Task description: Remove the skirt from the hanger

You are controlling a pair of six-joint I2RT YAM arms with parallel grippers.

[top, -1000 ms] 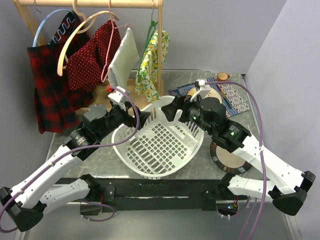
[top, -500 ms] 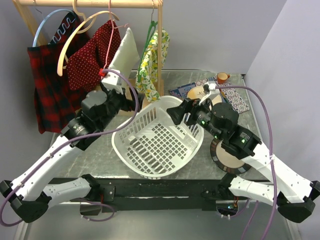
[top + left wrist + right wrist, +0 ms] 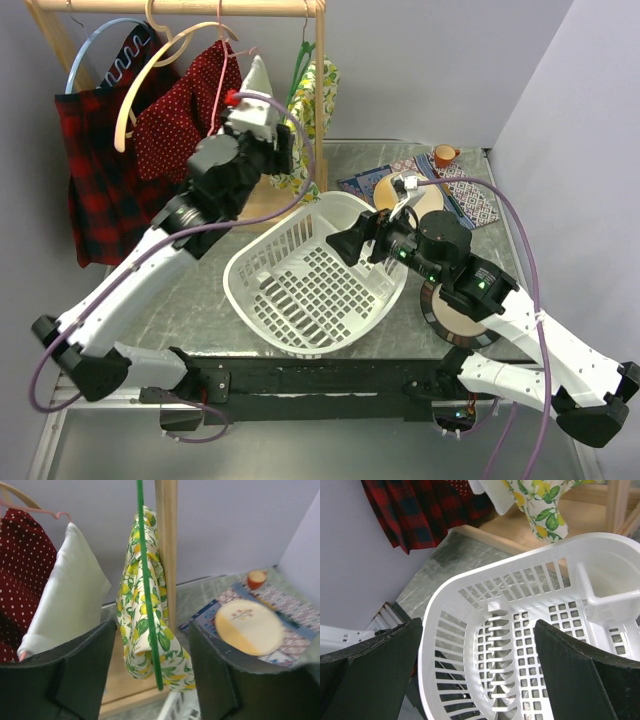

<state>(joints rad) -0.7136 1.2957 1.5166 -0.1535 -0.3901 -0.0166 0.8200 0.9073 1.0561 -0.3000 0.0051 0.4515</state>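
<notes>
The lemon-print skirt (image 3: pixel 324 84) hangs on a green hanger (image 3: pixel 303 55) at the right end of the wooden rack, against its post. In the left wrist view the skirt (image 3: pixel 135 595) and a hanger wire (image 3: pixel 146 590) lie straight ahead, framed between the fingers. My left gripper (image 3: pixel 285 152) is raised just in front of the skirt, open and empty, not touching it (image 3: pixel 152 630). My right gripper (image 3: pixel 347 238) is open and empty above the white basket (image 3: pixel 245 262), looking down into it (image 3: pixel 477 625).
On the rack (image 3: pixel 320 150) also hang a red plaid garment (image 3: pixel 95 180), a red polka-dot one (image 3: pixel 175 120) and a white one (image 3: pixel 65 595). A plate (image 3: pixel 248 625), a patterned mat (image 3: pixel 470 195) and an orange cup (image 3: pixel 445 154) lie at the back right; a round board (image 3: pixel 455 318) at the right.
My left arm has risen from beside the basket up to the rack and now faces the lemon-print skirt. My right gripper shifted slightly toward the front of the table over the basket.
</notes>
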